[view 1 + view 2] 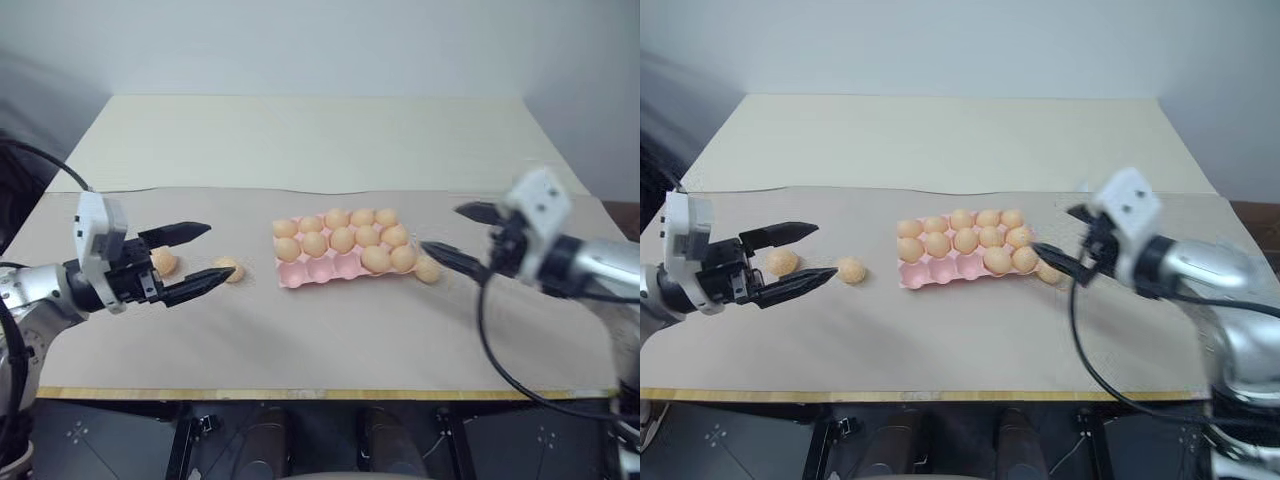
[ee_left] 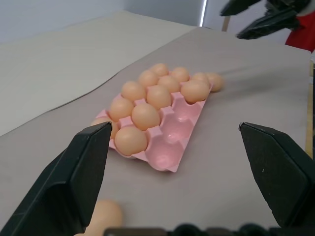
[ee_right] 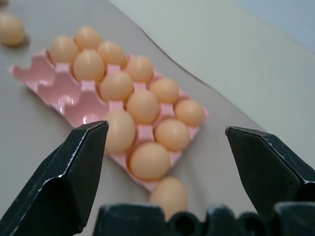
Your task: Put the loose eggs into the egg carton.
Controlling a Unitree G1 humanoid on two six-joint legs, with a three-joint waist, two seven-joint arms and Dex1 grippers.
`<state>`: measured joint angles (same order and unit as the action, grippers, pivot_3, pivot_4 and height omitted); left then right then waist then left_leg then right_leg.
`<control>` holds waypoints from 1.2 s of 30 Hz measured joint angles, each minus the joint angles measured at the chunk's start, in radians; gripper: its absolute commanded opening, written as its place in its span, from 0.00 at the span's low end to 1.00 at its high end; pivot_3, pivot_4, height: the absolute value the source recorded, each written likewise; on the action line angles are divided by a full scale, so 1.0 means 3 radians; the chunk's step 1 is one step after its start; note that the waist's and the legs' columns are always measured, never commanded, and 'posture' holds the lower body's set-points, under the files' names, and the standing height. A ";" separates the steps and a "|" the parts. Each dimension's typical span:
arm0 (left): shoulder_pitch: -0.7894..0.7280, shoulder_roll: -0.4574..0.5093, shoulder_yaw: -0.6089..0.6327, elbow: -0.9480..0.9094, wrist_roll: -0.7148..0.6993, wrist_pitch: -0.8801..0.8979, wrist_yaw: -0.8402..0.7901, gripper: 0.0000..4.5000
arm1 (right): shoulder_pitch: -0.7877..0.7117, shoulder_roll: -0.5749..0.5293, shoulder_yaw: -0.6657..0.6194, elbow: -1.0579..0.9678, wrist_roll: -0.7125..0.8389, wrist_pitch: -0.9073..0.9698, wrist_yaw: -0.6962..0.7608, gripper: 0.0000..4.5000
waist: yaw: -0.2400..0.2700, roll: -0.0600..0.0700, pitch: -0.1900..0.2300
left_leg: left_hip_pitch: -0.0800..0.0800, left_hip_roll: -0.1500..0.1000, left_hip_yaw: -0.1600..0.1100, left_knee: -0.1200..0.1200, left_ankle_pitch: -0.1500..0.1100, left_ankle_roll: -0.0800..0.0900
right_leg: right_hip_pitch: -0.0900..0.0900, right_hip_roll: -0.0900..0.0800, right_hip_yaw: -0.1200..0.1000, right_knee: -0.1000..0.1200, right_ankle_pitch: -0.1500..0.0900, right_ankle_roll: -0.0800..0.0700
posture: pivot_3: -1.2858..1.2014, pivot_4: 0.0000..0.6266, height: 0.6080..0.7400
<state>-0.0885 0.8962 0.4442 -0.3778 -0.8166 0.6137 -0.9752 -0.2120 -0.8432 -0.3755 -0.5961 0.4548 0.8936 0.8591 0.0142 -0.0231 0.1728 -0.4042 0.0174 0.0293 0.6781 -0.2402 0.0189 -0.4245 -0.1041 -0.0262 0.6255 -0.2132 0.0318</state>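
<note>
**A:** Jaw state?

**B:** Left gripper (image 1: 186,262) has its fingers spread wide and holds nothing. It hangs over the mat on the robot's left, pointing roughly toward the carton. Right gripper (image 1: 462,235) also stands wide apart and empty, off the carton's right end.

**A:** Where's the egg carton?

**B:** The pink egg carton (image 1: 310,272) lies flat mid-mat between the two grippers, apart from both.

**A:** Fill?

**B:** Back row of five is full. Middle row is full. Front row has two eggs at the right end and three bare cups (image 2: 173,142) on the left. So twelve seated, three cups free.

**A:** Loose eggs left?

**B:** Three on the mat. One egg (image 1: 164,262) sits between the left gripper's fingers as the head camera sees it, but on the mat, not gripped. A second egg (image 1: 230,269) lies just past the lower fingertip, toward the carton. The third egg (image 1: 427,269) rests against or just beside the carton's right front corner, close to the right gripper's lower finger.

**A:** Count matches?

**B:** Yes, three loose and three free cups. I'd put the task roughly four fifths done.

**A:** Next?

**B:** My guess is the right gripper takes the corner egg. That egg is on its side.

**A:** Risk?

**B:** The corner egg is tight to the tray wall, so a finger could nudge the carton.
</note>
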 measured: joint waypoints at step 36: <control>0.0185 -0.0027 -0.0107 0.0060 0.0345 -0.0366 -0.0183 1.00 | -0.0300 0.0257 0.1378 0.1572 -0.1112 -0.1344 -0.0200 0.99 | -0.0043 -0.0006 0.0000 | 0.0013 0.0047 0.0063 0.0001 -0.0001 -0.0003 | -0.0022 0.0045 0.0052 0.0001 0.0006 -0.0005 | 0.52 0.24 1.00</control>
<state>-0.0331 0.8882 0.4121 -0.3598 -0.7133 0.5039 -1.0301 -0.3020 -0.7662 0.0380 -0.1246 0.1212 0.4905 0.7992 0.0014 -0.0250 0.1727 -0.4003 0.0316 0.0481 0.6785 -0.2406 0.0180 -0.4310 -0.0905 -0.0106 0.6257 -0.2114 0.0302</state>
